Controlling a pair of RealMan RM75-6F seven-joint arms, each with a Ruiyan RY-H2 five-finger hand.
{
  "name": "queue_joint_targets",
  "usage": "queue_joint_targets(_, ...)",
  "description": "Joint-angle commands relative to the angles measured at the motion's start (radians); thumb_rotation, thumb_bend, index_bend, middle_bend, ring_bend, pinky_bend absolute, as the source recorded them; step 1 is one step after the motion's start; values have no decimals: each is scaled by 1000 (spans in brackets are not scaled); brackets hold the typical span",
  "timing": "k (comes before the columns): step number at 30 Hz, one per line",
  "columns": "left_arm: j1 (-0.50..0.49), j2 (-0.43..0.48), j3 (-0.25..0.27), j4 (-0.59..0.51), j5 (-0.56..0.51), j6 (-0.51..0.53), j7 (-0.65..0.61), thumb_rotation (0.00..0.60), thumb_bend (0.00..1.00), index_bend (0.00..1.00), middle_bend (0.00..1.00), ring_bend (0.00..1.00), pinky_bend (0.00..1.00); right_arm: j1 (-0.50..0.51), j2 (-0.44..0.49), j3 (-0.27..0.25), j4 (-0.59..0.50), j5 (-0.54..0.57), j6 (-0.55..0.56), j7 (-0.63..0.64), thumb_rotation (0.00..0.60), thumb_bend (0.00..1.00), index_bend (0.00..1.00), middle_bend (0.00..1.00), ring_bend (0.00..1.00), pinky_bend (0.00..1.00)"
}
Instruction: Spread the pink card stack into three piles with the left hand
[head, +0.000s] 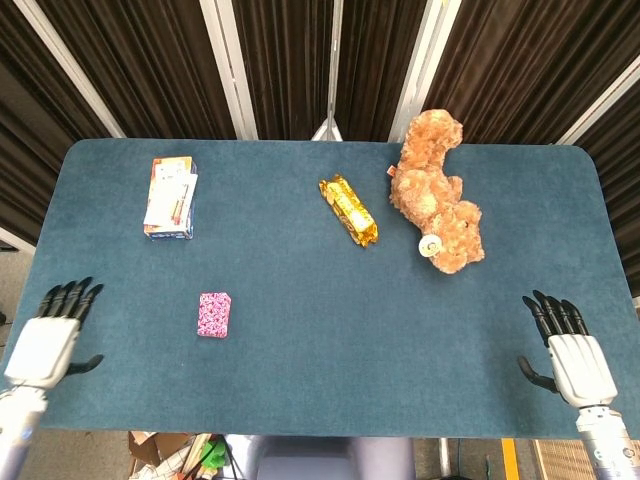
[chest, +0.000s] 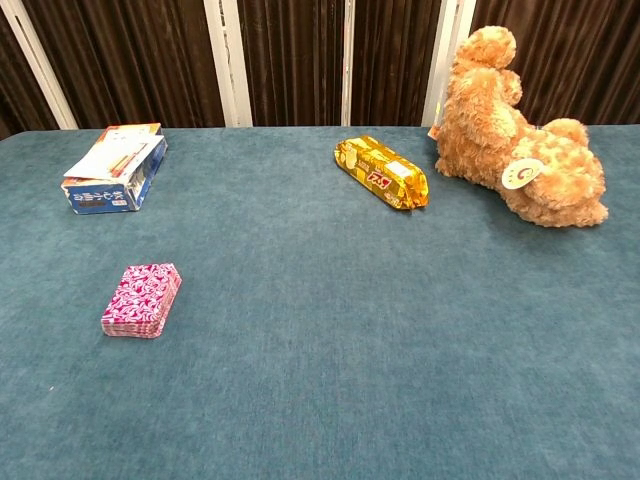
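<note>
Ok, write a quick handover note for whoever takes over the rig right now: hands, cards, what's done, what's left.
Left hand: open, fingers apart, holding nothing, at the near left table edge, apart from the cards.
Right hand: open, holding nothing, at the near right edge.
Cards: one neat pink stack on the table, near left, in front of the box.
Done: nothing; the stack is untouched.
Left: reach the left hand to the stack and spread it into three piles. The snack bar and teddy lie far off to the right, likely out of the way.
</note>
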Motion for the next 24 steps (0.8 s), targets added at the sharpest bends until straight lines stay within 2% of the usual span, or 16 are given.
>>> queue_joint_targets(1, -94, -43, -52, -86, -152, -109, 153, 600, 209, 78, 0, 0, 0, -1, 2, -1, 1, -1, 2, 5, 600, 363, 0, 0, 0, 49)
queue_joint_targets(3, -127, -69, -70, -102, -219, -137, 209, 600, 234, 118, 0, 0, 0, -2, 2, -1, 1, -3, 4, 8, 600, 363, 0, 0, 0, 49)
queue_joint_targets(8, -222, -149, -99, -120, -418, -198, 364, 600, 239, 104, 0, 0, 0, -1, 3, -4, 0, -7, 2, 11, 600, 363, 0, 0, 0, 49)
queue_joint_targets(14, -332, -264, -119, -111, -630, -170, 548, 600, 258, 88, 0, 0, 0, 0, 5, -2, 0, -1, -2, 24, 600, 363, 0, 0, 0, 49)
queue_joint_targets(17, -376, -318, -121, -91, -701, -139, 610, 600, 262, 87, 0, 0, 0, 1, 6, -3, 0, -3, -3, 30, 600, 363, 0, 0, 0, 49)
queue_joint_targets(24, -452, -414, -139, -30, -803, -95, 665, 600, 264, 90, 0, 0, 0, 0, 9, -4, -2, -4, -3, 37, 600, 363, 0, 0, 0, 49)
